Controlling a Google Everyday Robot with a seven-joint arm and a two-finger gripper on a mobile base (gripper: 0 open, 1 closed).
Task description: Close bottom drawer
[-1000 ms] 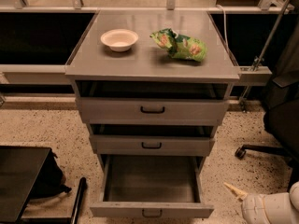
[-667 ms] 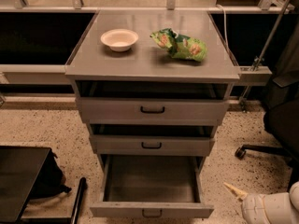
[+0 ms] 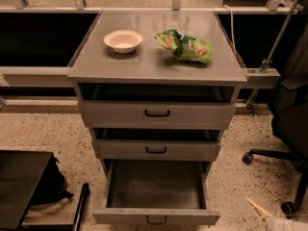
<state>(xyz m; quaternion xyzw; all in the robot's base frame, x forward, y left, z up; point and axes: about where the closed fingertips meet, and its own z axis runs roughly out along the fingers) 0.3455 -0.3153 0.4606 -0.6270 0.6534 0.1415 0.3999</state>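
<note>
The grey three-drawer cabinet stands in the middle of the camera view. Its bottom drawer is pulled far out and looks empty inside, with a small dark pull handle at the centre of its flat front. The middle drawer and top drawer stand a little way out. My gripper is at the bottom right corner, low and to the right of the bottom drawer's front. It is apart from the drawer and only a pale tip and a bit of white arm show.
A white bowl and a green snack bag lie on the cabinet top. A black office chair stands at the right. A dark table or case with a black bag is at the lower left. The floor is speckled.
My arm has dropped slightly down and to the right, so less of it shows in the corner. The drawers have not moved.
</note>
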